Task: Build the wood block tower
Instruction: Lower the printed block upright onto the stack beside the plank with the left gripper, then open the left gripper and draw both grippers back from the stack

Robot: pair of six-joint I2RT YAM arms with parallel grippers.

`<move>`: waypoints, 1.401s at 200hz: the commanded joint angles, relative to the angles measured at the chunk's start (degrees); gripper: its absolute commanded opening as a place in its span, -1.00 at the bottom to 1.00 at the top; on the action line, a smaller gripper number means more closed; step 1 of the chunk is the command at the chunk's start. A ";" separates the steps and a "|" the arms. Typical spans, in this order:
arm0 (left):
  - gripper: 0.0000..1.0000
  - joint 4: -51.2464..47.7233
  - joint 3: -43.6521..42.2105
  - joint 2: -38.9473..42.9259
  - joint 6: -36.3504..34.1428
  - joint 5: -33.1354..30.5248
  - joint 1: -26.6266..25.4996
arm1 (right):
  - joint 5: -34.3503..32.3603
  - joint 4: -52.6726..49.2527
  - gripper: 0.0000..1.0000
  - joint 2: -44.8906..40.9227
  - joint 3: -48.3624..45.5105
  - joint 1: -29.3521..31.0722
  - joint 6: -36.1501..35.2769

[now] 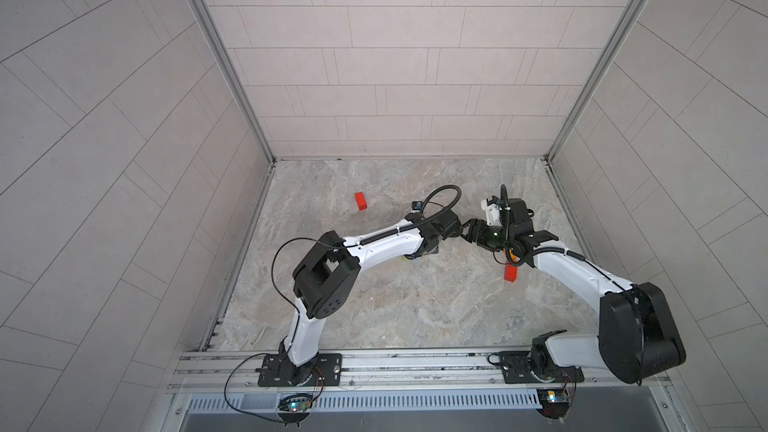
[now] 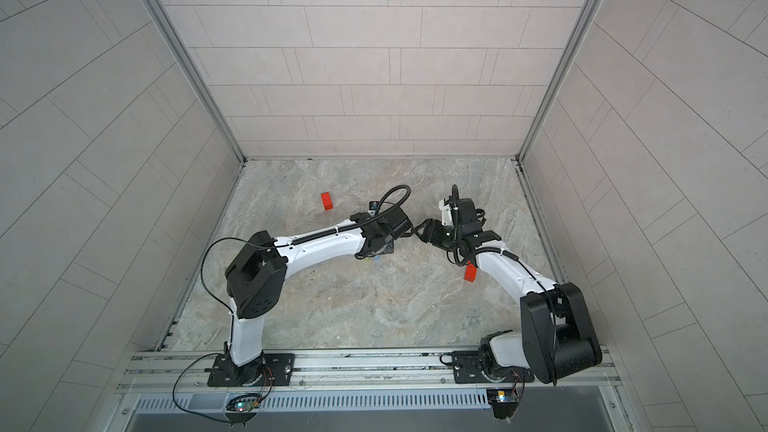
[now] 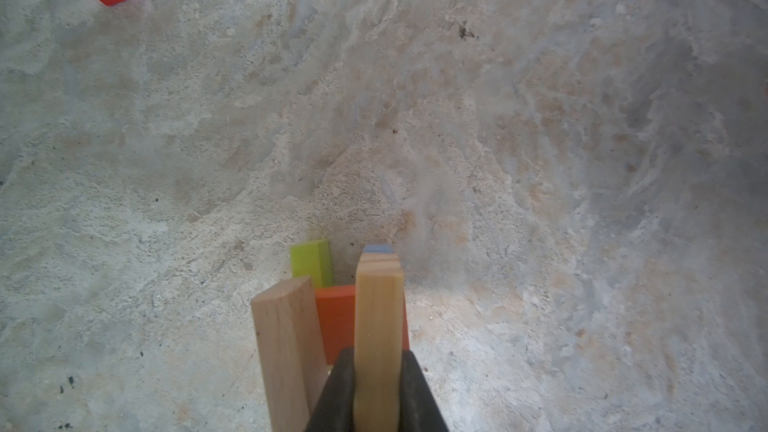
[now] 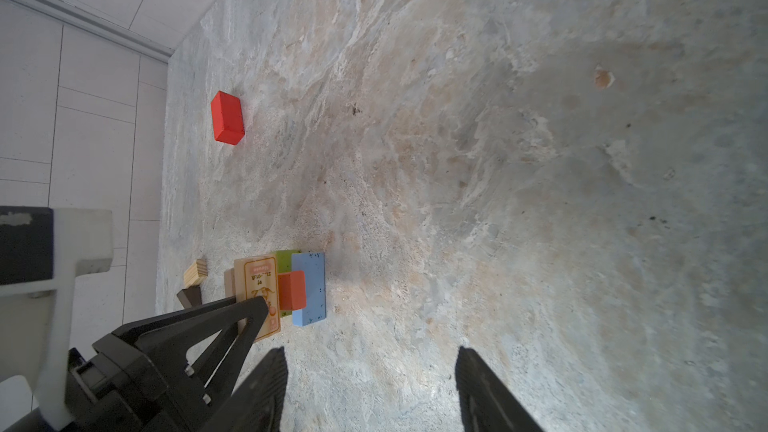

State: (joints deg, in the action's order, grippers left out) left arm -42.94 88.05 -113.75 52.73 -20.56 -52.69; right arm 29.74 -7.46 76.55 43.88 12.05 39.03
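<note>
The left pincer (image 3: 376, 363) is closed on a tan block (image 3: 379, 305) over the tower (image 4: 291, 290) of green, blue and red blocks, near the middle of the tabletop (image 1: 415, 309). The right pincer (image 4: 370, 367) is spread wide and empty just beside the tower. A red block (image 1: 361, 201) lies well apart.

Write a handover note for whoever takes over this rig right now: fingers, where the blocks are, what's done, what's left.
Left gripper: fingers shut on a tan block, at the top of the tower, alongside a second tan block.
Right gripper: open, empty, close by the tower.
Done: green block and blue block lowest, red block across them.
Left: release the tan block, then probably stack the loose red blocks lying on the table.
</note>
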 commanded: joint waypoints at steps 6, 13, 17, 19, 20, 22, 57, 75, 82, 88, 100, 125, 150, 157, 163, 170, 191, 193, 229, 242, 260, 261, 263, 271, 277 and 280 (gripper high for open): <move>-0.71 -1.15 1.60 -0.59 -0.08 -0.30 -0.32 | 0.32 0.61 0.31 0.43 -0.55 -0.01 0.17; -0.67 -1.18 1.51 -0.48 -0.08 -0.23 -0.31 | 0.27 0.64 0.31 0.44 -0.49 0.05 0.17; -0.64 -1.11 1.43 -0.38 -0.08 -0.32 -0.32 | 0.28 0.68 0.31 0.36 -0.57 0.04 0.17; -0.63 -1.12 1.38 -0.28 -0.08 -0.31 -0.38 | 0.31 0.63 0.31 0.38 -0.55 0.06 0.17; -0.62 -1.11 1.36 -0.30 -0.08 -0.33 -0.39 | 0.27 0.62 0.31 0.41 -0.55 0.03 0.17; -0.61 -1.10 1.34 -0.26 -0.08 -0.38 -0.29 | 0.31 0.68 0.30 0.50 -0.55 0.06 0.17; -0.51 -0.97 1.16 0.38 -0.06 -0.40 -0.40 | 0.36 0.82 0.31 0.84 -0.55 -0.01 0.25; -0.44 -0.96 1.03 0.63 -0.08 -0.62 -0.40 | 0.29 0.93 0.31 0.94 -0.55 0.03 0.27; -0.41 -1.01 0.90 0.86 -0.08 -0.75 -0.40 | 0.24 1.00 0.31 0.97 -0.55 0.02 0.22; -0.38 -0.98 0.89 0.97 -0.11 -0.72 -0.40 | 0.24 1.03 0.31 1.04 -0.59 0.00 0.30; -0.34 -0.96 0.89 1.16 -0.12 -0.80 -0.40 | 0.25 1.12 0.31 1.18 -0.55 0.04 0.26; -0.30 -1.09 0.89 1.51 -0.17 -0.89 -0.40 | 0.32 1.07 0.31 1.10 -0.55 0.04 0.31; -0.23 -1.25 1.31 1.77 -0.42 -0.95 -0.44 | 0.25 1.12 0.31 1.16 -0.55 -0.01 0.17; -0.20 -1.35 1.50 1.79 -0.51 -1.13 -0.42 | 0.32 1.05 0.31 1.15 -0.55 0.01 0.20; -0.16 -1.45 1.67 1.93 -0.60 -1.16 -0.40 | 0.27 1.11 0.32 1.22 -0.55 -0.01 0.17; -0.11 -1.59 1.93 2.09 -0.82 -1.34 -0.40 | 0.28 1.11 0.32 1.15 -0.47 0.03 0.17; 0.05 -2.27 3.05 2.69 -1.44 -1.77 -0.40 | -0.06 0.88 0.32 1.09 -0.37 0.00 0.00; 0.06 -2.31 3.13 2.80 -1.48 -1.83 -0.40 | -0.04 0.74 0.32 1.11 -0.33 -0.01 0.00; 0.12 -3.18 5.36 3.80 -2.97 -2.42 -0.40 | -0.71 -0.47 0.33 0.80 0.41 0.01 -0.56; 0.12 -3.46 6.27 4.06 -3.24 -2.22 -0.40 | -0.99 -0.94 0.32 0.70 0.59 -0.01 -0.87; 0.12 -3.48 6.86 4.71 -3.40 -1.95 -0.41 | -1.39 -1.58 0.32 0.45 0.77 -0.01 -1.23; 0.12 -3.47 6.91 4.74 -3.41 -1.95 -0.45 | -1.37 -1.59 0.32 0.44 0.77 -0.01 -1.28; 0.12 -3.51 6.95 4.87 -3.46 -1.88 -0.48 | -1.46 -1.70 0.32 0.40 0.81 -0.01 -1.31; 0.12 -3.68 7.19 5.32 -3.60 -1.92 -0.48 | -1.59 -2.08 0.33 0.30 0.92 0.01 -1.61; 0.12 -3.88 7.37 5.71 -3.73 -1.90 -0.49 | -1.73 -2.48 0.33 0.11 1.02 -0.01 -1.78; 0.12 -3.97 7.46 6.02 -3.84 -1.88 -0.48 | -1.96 -2.62 0.33 0.10 1.11 0.00 -1.90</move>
State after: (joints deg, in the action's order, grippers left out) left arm -44.40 93.69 -110.87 50.11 -21.30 -52.69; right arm 29.23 -7.94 77.21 43.90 12.05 38.46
